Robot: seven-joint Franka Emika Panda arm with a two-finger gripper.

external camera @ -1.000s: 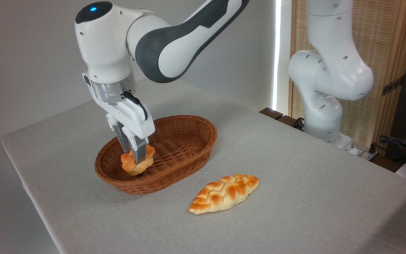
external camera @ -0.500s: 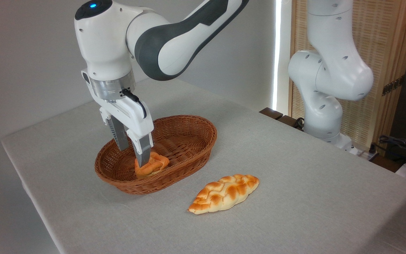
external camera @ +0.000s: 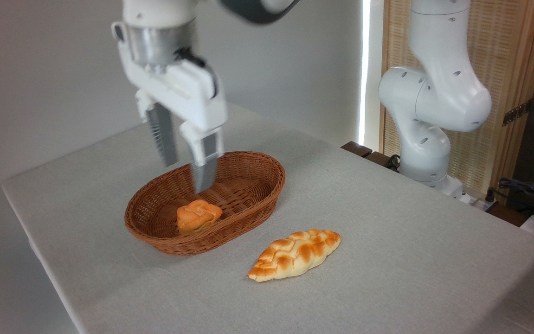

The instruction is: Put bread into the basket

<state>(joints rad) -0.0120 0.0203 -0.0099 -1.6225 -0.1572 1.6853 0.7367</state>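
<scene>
1. Bread point(external camera: 198, 216) resting inside the basket point(external camera: 164, 239), toward its near-left end, knotted top up, free of any grip.
2. Tool point(external camera: 187, 177) hanging above the basket with fingers spread apart and nothing between them; tips well clear of the bun, somewhat blurred.
3. Key relation: bun below the tool and slightly toward the camera, almost under the nearer finger, so a straight lift away looks safe and no sideways sweep seems needed.
4. Basket an oval with its long axis running from near-left to far-right across the surface point(external camera: 387, 260); bun small against it, with woven floor bare on the far-right side.
5. Judged from how things lie: task's goal apparently met, only withdrawal of the arm left.
6. Braided loaf point(external camera: 294, 254) lying on the cloth just right of the basket and nearer the camera, apart from the rim, long axis roughly parallel to the basket's; not the piece asked for, so best left alone.
7. Possible risk: little, beyond a finger catching the wicker rim on a low sideways exit; bun looks settled and unlikely to roll out over the flaring sides.
</scene>
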